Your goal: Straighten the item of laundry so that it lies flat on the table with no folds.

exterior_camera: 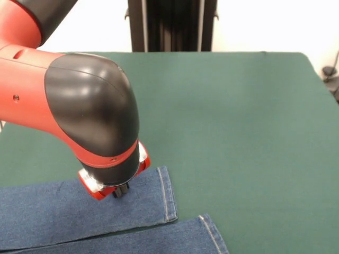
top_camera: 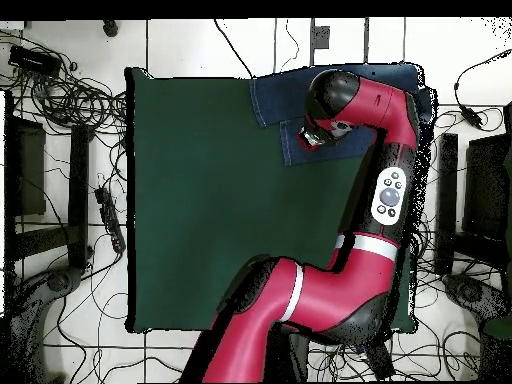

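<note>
Around the bench (top_camera: 200,200), the overhead view shows tangled cables (top_camera: 70,100) on a pale tiled floor (top_camera: 180,45) and dark equipment (top_camera: 25,165) at both sides. Over the jeans (exterior_camera: 63,209) the arm's bulky black and red wrist (exterior_camera: 90,111) blocks most of the gripper (exterior_camera: 121,192); only dark tips show, touching or just above the denim, and I cannot tell whether they are spread or closed. Both jean legs lie at the bench's edge farthest from the robot's pedestal (exterior_camera: 172,24), hems pointing inward. Dark green cloth covers the bench.
</note>
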Tool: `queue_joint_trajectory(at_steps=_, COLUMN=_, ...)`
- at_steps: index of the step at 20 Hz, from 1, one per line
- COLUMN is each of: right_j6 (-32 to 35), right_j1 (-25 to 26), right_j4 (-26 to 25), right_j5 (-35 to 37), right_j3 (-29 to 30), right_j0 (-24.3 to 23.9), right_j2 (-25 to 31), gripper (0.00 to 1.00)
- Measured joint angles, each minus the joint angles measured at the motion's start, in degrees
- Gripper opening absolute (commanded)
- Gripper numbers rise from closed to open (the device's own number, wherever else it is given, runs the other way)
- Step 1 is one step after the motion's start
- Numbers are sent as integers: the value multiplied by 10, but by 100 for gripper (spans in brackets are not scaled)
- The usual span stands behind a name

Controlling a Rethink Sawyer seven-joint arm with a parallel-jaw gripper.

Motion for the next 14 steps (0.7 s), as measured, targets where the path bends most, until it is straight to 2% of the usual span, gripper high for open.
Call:
queue_joint_trajectory(at_steps=6, right_j6=0, right_j1=0, right_j4=0, right_j5=0, right_j3=0, right_j0=0, right_j2=0, gripper=0)
queue_joint_trajectory(at_steps=7, right_j6=0, right_j1=0, right_j4=1, right_j5=1, right_j3=0, right_j0=0, right_j2=0, gripper=100)
queue_joint_trajectory(at_steps=14, right_j6=0, right_j1=-2, right_j4=1, right_j5=3, right_j3=0, right_j0=4, right_j2=0, gripper=100)
